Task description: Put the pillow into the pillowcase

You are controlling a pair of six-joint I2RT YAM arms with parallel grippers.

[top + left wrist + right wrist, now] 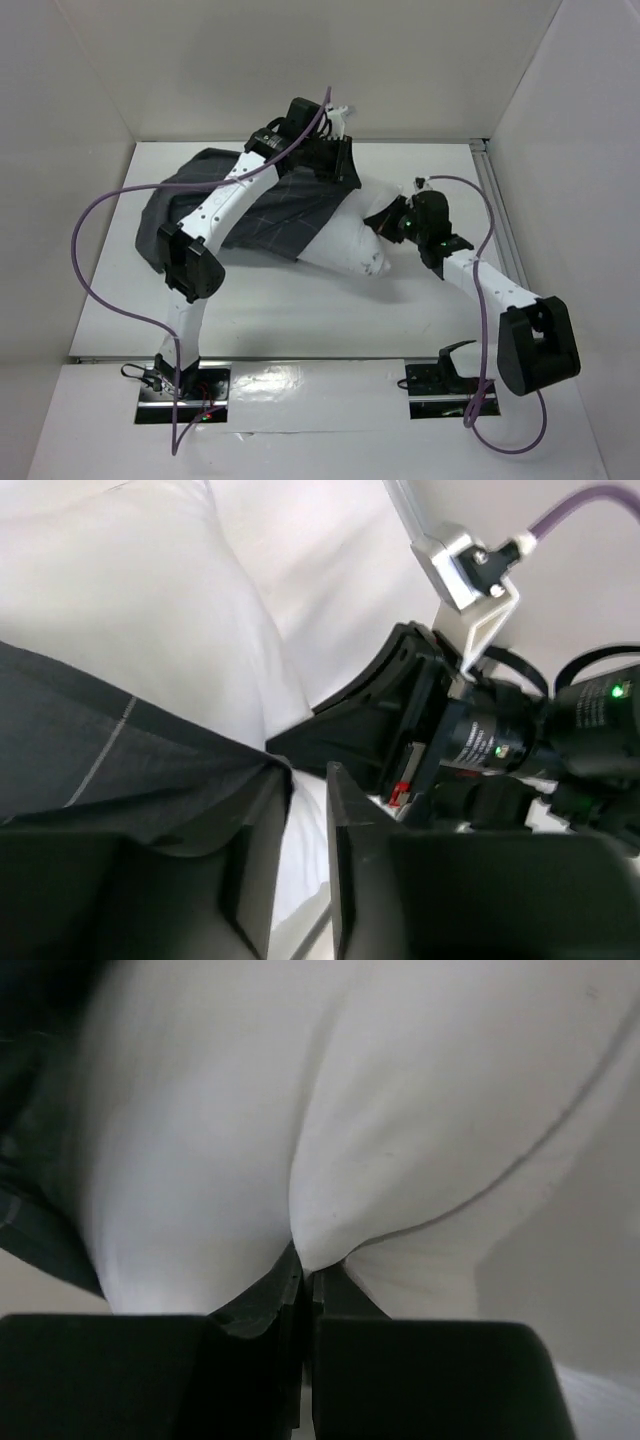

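The right gripper [303, 1295] has its jaws pressed together on a pinched fold of the pillow [300, 1110], and the white cover puckers into a crease right at the fingertips. The left gripper [308, 785] has its jaws a little apart, with white showing through the narrow gap. The hem of the pillowcase [130, 760] runs up to the tip of one finger, and I cannot tell whether any cloth is caught there. Farther out, the top view shows the pillow held up over the table [300, 310]. The part on the left arm's side is covered by the dark checked pillowcase, and the other end is bare and juts toward the right arm, so the job looks partly done. The left gripper sits at the far edge of the case's mouth, the right at the bare end. The pillow looks light, puffy and very soft. A pinch gathers only the cover, so a push would likely buckle it; a hold on a corner or seam should steer it better. The pillowcase is thin and limp, and its mouth will probably sag shut unless the hem is held taut.
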